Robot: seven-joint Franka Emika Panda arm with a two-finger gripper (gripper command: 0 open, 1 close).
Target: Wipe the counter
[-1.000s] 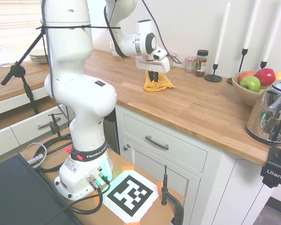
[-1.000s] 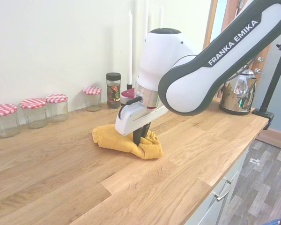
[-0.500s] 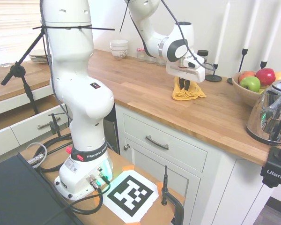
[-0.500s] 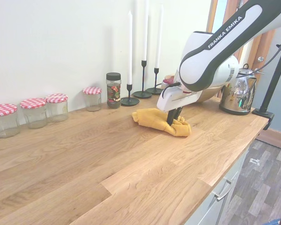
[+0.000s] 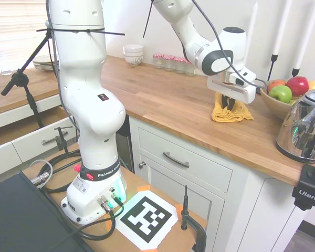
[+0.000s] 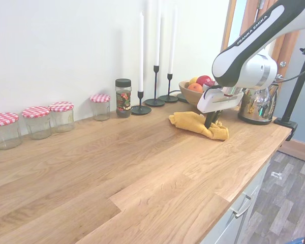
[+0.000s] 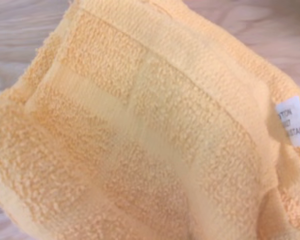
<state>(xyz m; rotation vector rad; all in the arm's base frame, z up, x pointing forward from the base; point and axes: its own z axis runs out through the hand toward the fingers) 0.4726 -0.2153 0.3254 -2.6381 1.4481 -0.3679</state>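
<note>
The counter (image 5: pixel 163 100) (image 6: pixel 117 168) is a long warm-brown butcher-block top over white cabinets. A crumpled yellow cloth (image 5: pixel 232 113) (image 6: pixel 193 123) lies on it near the fruit bowl. My gripper (image 5: pixel 229 105) (image 6: pixel 210 122) points straight down, shut on the cloth and pressing it onto the wood. The wrist view is filled by the yellow cloth (image 7: pixel 140 130), with a small white label (image 7: pixel 291 121) at one edge.
A bowl of fruit (image 5: pixel 281 94) (image 6: pixel 198 86) and a steel kettle (image 5: pixel 307 126) (image 6: pixel 258 104) stand just beyond the cloth. Black candlesticks (image 6: pixel 155 76), a spice jar (image 6: pixel 123 97) and red-checked jars (image 6: pixel 35 122) line the wall. Stacked white bowls (image 5: pixel 133 54) sit further back.
My gripper has dragged the yellow cloth along the counter toward the fruit bowl and kettle, away from the jars. It has stayed shut on the cloth throughout.
</note>
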